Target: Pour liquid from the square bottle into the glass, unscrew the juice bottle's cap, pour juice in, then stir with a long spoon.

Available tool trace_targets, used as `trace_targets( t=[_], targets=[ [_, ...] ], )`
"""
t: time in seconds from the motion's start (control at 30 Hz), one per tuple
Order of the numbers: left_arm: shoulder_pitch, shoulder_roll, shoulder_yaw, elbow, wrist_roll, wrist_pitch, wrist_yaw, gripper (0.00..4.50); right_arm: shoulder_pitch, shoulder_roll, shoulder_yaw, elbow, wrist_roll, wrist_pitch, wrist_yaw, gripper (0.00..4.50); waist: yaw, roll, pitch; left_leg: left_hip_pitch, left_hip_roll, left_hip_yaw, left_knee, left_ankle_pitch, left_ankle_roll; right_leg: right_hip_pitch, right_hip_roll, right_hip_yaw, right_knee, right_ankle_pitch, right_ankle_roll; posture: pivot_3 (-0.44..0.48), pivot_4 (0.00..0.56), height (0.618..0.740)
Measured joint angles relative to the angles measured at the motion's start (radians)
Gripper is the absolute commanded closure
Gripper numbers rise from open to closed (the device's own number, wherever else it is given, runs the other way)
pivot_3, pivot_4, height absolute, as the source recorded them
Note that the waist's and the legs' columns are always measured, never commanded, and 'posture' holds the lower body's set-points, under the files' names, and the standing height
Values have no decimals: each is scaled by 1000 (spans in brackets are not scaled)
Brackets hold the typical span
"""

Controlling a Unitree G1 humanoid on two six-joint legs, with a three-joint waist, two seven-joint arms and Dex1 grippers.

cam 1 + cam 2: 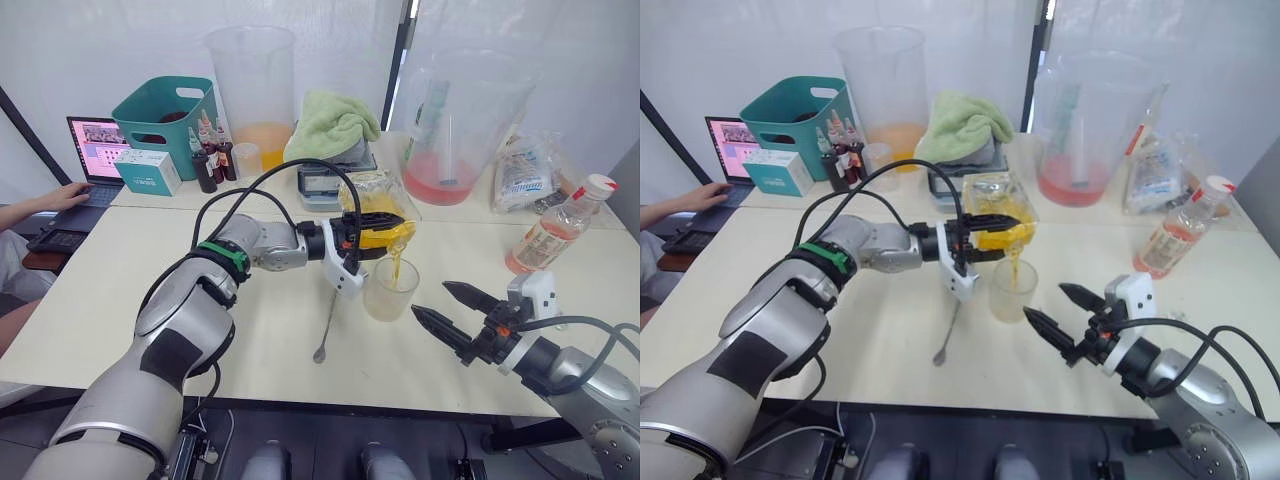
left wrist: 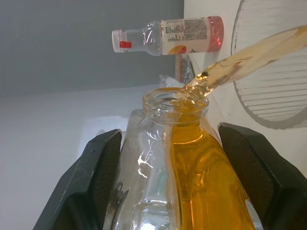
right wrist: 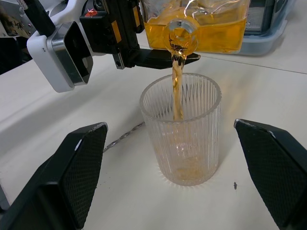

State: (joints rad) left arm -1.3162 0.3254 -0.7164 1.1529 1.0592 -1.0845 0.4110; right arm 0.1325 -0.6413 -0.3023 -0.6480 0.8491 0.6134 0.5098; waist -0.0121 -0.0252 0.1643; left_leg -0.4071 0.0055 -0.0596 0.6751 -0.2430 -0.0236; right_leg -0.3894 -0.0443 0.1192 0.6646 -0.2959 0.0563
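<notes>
Left pincer (image 1: 372, 236) grips the tilted bottle (image 1: 380, 218), pouring into the glass (image 1: 390, 288); keep the stream centred, while the right pincer (image 1: 443, 308) waits open

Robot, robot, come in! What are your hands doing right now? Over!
Left gripper shut on square bottle, tipped, pouring into glass. Right gripper open, beside glass. Long spoon flat on table, nothing blocking.

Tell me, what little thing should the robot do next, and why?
Probably keep the square bottle tipped a bit longer. The left hand holds it sideways over the glass, an orange stream is falling in, and only a thin layer covers the glass's bottom. The right hand waits open beside the glass, and the juice bottle stands capped.
</notes>
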Motion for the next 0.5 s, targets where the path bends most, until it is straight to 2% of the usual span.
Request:
trace_targets(
  t=[0.23, 0.5],
  targets=[
    [0, -7, -7, 25, -20, -5, -10, 1729, 1, 2, 0, 0, -1, 0, -2, 0, 0, 0, 0, 0, 0, 0, 0, 0, 0, 0, 0, 0, 0, 0, 0, 0, 150, 740],
    [11, -38, 71, 81, -202, -39, -196, 1729, 2, 5, 0, 0, -1, 0, -2, 0, 0, 0, 0, 0, 0, 0, 0, 0, 0, 0, 0, 0, 1, 0, 0, 0, 150, 740]
  ],
)
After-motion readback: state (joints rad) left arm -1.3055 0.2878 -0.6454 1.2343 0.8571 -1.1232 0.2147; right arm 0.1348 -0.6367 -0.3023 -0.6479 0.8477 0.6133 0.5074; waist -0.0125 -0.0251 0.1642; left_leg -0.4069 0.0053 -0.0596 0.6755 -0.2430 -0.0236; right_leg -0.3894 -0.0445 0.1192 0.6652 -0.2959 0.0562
